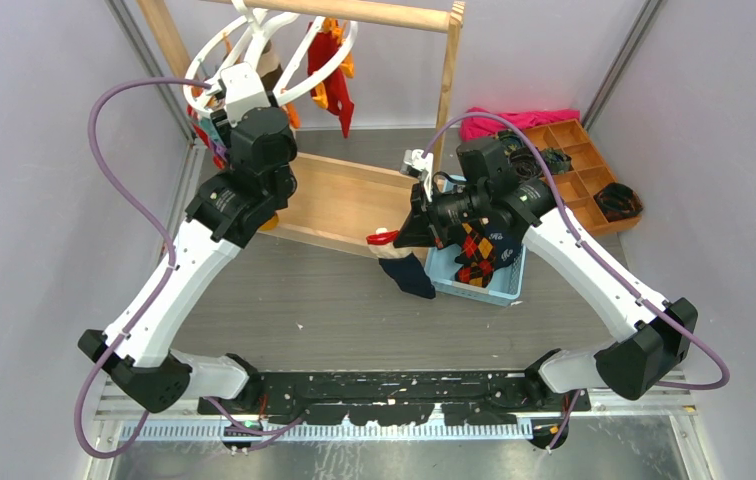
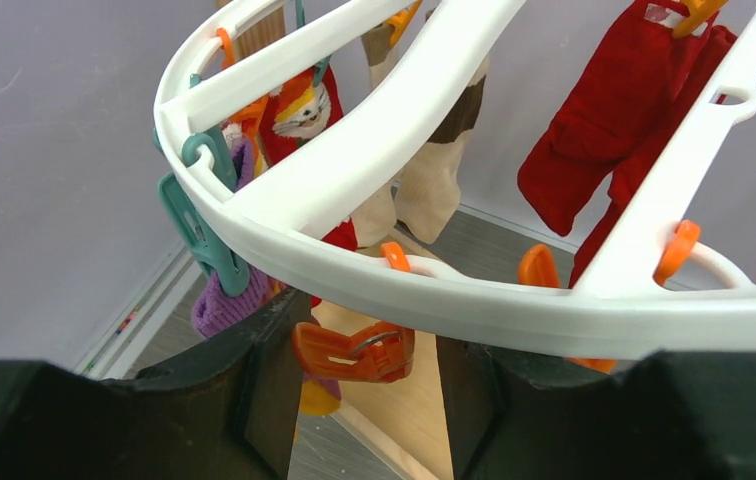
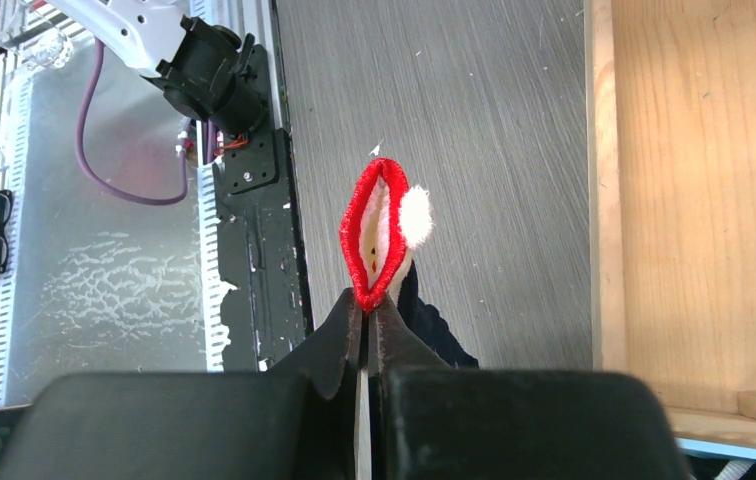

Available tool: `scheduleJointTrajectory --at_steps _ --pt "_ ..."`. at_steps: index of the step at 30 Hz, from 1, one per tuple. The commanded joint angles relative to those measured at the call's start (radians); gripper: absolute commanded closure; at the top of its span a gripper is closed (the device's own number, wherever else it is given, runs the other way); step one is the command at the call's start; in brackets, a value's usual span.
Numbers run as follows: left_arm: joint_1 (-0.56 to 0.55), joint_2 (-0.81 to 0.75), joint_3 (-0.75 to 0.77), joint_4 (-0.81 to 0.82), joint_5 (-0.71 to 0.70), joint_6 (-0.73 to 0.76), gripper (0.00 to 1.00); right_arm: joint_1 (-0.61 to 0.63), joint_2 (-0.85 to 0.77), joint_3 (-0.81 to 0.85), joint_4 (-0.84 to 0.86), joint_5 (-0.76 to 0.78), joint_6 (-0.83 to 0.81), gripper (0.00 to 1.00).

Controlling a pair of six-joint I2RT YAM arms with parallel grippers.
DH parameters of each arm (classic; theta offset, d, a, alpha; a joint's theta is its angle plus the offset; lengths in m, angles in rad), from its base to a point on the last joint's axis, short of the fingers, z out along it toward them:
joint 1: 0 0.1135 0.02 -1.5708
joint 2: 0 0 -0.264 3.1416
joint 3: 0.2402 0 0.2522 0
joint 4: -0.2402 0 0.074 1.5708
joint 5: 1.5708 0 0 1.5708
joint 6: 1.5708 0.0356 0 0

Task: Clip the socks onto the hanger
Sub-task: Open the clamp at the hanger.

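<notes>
— Right gripper (image 3: 366, 318), right wrist view: your fingers are pinched together on the red cuff of a sock (image 3: 382, 235), and its dark foot hangs below them. How does the arm stand?
— Top view: your right arm reaches forward and inward with the elbow bent and the wrist turned to the left. The sock dangles above the grey table (image 1: 304, 290), between the blue basket (image 1: 484, 288) and the wooden board (image 1: 339, 200) at the foot of the rack (image 1: 447, 80).
— Left gripper (image 2: 364, 345)?
— Your left arm is raised to the white hanger (image 2: 404, 290). Its fingers stand apart, one on either side of an orange clip (image 2: 354, 352) under the rim, with a gap showing on the clip's right side.
— What crowds you there?
— The rim crosses just above both fingers. A teal clip (image 2: 199, 235) holding a purple sock (image 2: 216, 305) hangs close on the left. A beige sock (image 2: 429, 190) and a red sock (image 2: 604, 150) hang beyond.
</notes>
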Motion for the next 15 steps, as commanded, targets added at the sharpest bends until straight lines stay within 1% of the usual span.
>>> scheduleJointTrajectory --at_steps 1,9,13,15 --pt "0.011 -0.034 -0.003 0.097 -0.006 0.024 0.5 0.006 -0.022 0.027 0.014 -0.019 0.006 0.99" --pt "0.01 -0.043 -0.016 0.121 -0.002 0.047 0.51 0.006 -0.017 0.027 0.008 -0.02 0.002 0.99" --pt "0.011 -0.045 -0.013 0.127 -0.002 0.059 0.58 0.005 -0.016 0.028 0.006 -0.017 0.001 0.99" --pt "0.009 -0.044 -0.01 0.129 -0.002 0.067 0.64 0.004 -0.014 0.029 0.005 -0.017 0.0 0.99"
